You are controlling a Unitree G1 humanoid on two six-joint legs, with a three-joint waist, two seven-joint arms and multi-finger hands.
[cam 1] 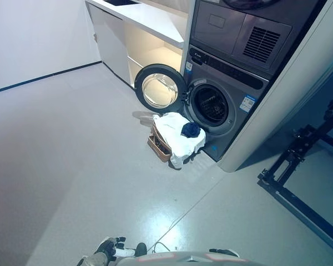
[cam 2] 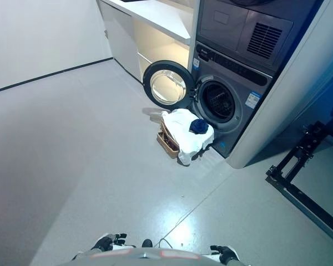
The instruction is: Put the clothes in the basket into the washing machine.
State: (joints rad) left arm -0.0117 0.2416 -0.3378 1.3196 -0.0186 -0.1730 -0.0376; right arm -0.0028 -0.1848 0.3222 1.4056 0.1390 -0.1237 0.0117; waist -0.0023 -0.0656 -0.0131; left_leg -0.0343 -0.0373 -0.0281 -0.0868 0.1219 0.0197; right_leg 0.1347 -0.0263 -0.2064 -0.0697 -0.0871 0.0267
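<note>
So your two hands sit low at the bottom edge of the view, well short of the work. Your left hand (cam 2: 108, 242) shows dark with white-tipped fingers (cam 2: 120, 239) loosely relaxed and holding nothing; your right hand (cam 2: 224, 254) is only partly in view at the frame's edge, and you cannot tell how its fingers are set. Far ahead of both hands, across a wide stretch of grey floor (cam 1: 72, 144), stands the brown basket (cam 1: 158, 147), resting on the floor directly before the washing machine (cam 1: 225, 105). A white cloth (cam 1: 175, 136) is heaped over the basket and spills down its near side to the floor, and a small dark blue garment (cam 1: 191, 129) lies on top of it, on the side toward the machine. Beyond the basket, the machine's round door (cam 1: 160, 88) is swung wide to the left, leaving the drum opening (cam 1: 211, 106) uncovered just behind the clothes. A second grey appliance (cam 1: 244, 33) is stacked above the washer, and white cabinets with a counter (cam 1: 144, 22) run off to the left of it. Off to the right of your right hand, further out, a black metal frame (cam 1: 299, 188) rests on the floor.
</note>
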